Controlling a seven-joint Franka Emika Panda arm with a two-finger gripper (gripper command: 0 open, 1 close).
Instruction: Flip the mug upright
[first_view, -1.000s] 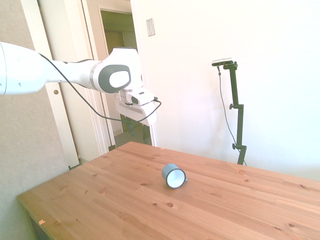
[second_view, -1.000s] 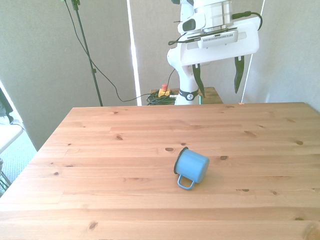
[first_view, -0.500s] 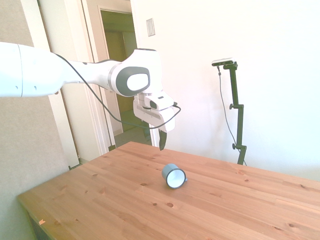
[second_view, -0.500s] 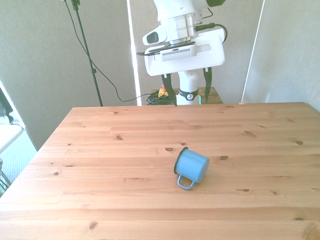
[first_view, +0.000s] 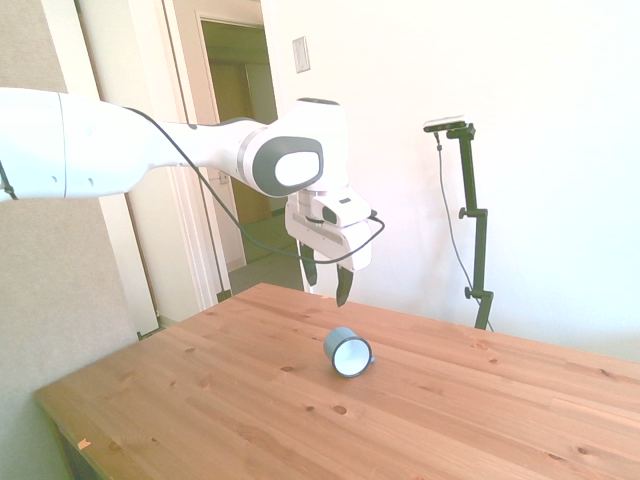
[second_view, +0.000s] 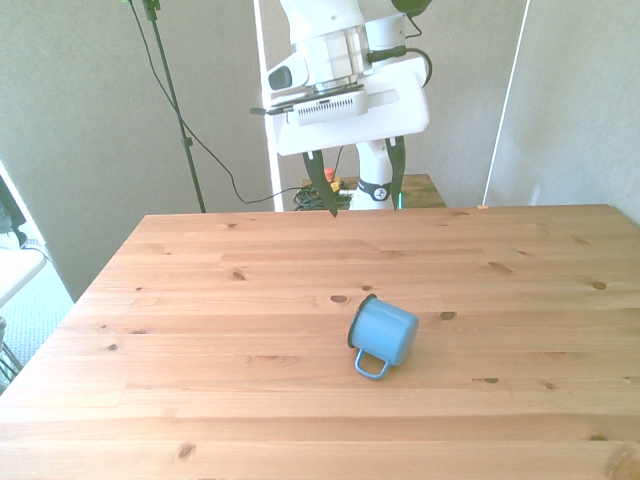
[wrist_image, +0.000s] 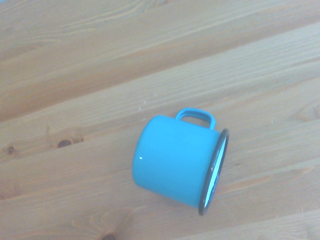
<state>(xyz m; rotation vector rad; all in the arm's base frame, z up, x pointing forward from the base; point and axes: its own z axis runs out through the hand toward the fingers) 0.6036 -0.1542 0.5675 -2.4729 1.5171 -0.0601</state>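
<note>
ok so the mug (second_view: 383, 335) is lying on its side around the middle of the wooden table (second_view: 200, 330), handle flat on the wood and pointing toward the front camera. My gripper (second_view: 360, 185) hangs in the air well above and behind it, fingers spread wide, holding nothing

A light-blue enamel mug (second_view: 383, 333) is seen, edged by a thin dark rim, with a white inside (shown in the side view). Around the mug, the table (second_view: 200, 340) is warm honey-toned pine, streaked with grain and dotted with dark knots.
</note>
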